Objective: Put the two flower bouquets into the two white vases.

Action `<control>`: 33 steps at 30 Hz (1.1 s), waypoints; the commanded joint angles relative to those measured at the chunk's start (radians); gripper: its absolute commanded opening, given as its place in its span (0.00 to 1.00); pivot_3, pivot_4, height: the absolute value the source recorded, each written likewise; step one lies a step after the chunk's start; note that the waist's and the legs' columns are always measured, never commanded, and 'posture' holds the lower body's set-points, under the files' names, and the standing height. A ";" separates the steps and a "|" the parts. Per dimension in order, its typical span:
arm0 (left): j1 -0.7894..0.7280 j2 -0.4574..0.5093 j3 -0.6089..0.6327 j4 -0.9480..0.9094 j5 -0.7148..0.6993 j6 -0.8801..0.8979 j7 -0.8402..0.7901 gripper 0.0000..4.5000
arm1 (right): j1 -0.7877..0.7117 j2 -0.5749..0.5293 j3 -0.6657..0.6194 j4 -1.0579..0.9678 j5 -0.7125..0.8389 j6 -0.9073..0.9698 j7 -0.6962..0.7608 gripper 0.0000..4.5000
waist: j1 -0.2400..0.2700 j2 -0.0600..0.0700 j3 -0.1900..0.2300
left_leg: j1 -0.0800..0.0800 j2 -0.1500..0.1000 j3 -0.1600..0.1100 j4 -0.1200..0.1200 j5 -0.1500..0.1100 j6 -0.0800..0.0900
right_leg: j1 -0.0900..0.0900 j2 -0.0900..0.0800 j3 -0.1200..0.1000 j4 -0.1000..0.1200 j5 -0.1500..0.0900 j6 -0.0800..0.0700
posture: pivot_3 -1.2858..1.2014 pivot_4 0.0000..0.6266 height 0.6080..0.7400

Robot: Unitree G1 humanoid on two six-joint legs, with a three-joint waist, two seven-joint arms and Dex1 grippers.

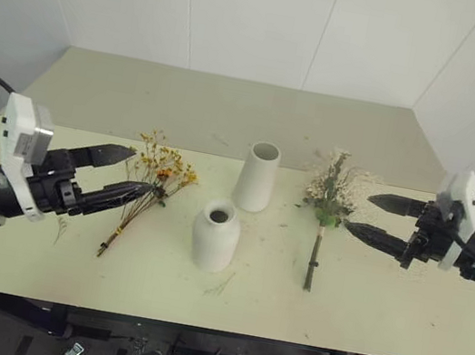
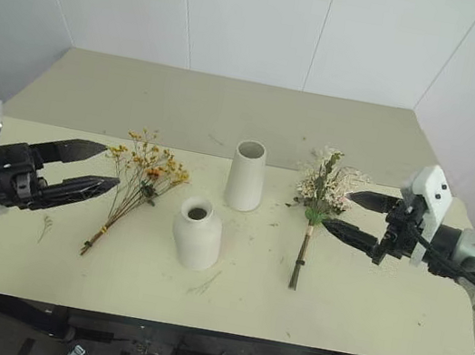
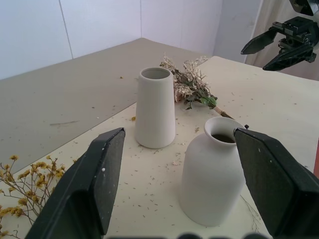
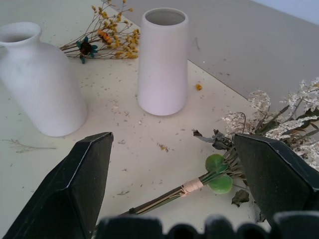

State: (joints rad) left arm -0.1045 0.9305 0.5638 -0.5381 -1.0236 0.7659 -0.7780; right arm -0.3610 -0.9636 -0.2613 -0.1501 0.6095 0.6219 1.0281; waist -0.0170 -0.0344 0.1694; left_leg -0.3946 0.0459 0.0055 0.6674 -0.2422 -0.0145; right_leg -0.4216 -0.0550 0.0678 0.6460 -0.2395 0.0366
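Two white vases stand upright mid-table: a tall tapered one [image 1: 257,176] behind a shorter rounded bottle-shaped one [image 1: 215,235]. The yellow-orange bouquet [image 1: 153,177] lies flat on the table left of them. My left gripper [image 1: 121,172] hovers open just left of its blooms, holding nothing. The cream-pink bouquet with green leaves [image 1: 332,199] lies flat right of the vases, stems toward the front edge. My right gripper [image 1: 358,213] is open beside its leafy head, fingers apart and empty. In the right wrist view that bouquet's bound stem [image 4: 189,188] lies between my fingers.
The pale table [image 1: 231,112] carries scattered dried flower crumbs around the vases. White walls close off the back and sides. A loose twig [image 1: 60,227] lies near the left gripper, and the front edge runs close below the vases.
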 commanded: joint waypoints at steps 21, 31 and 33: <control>-0.079 0.036 -0.042 0.073 0.071 -0.080 -0.125 0.84 | -0.010 -0.039 -0.014 -0.119 0.028 0.118 -0.035 1.00 | 0.001 0.000 0.000 | 0.000 0.000 0.000 0.000 0.000 0.000 | 0.000 0.000 0.000 0.000 0.000 0.000 | 0.52 0.24 1.00; -0.279 0.008 -0.187 0.171 0.136 -0.160 -0.200 0.84 | -0.352 -0.023 0.240 -0.047 0.021 0.636 -0.220 1.00 | -0.005 0.000 0.000 | 0.000 0.000 0.000 0.000 0.000 0.000 | 0.000 0.000 0.000 0.000 0.000 0.000 | 0.52 0.24 1.00; -0.328 -0.012 -0.236 0.193 0.153 -0.174 -0.215 0.84 | -0.470 0.011 0.339 0.049 -0.016 0.765 -0.259 1.00 | -0.005 0.000 0.000 | 0.000 0.000 0.000 0.000 0.000 0.000 | 0.000 0.000 0.000 0.000 0.000 0.000 | 0.52 0.24 1.00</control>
State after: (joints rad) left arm -0.4013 0.9257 0.3514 -0.3556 -0.8866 0.6246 -0.9754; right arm -0.7742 -0.9601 0.0223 -0.1552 0.6235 1.2761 0.8065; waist -0.0221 -0.0343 0.1694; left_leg -0.3956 0.0458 0.0052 0.6676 -0.2422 -0.0145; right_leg -0.4222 -0.0546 0.0678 0.6455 -0.2393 0.0364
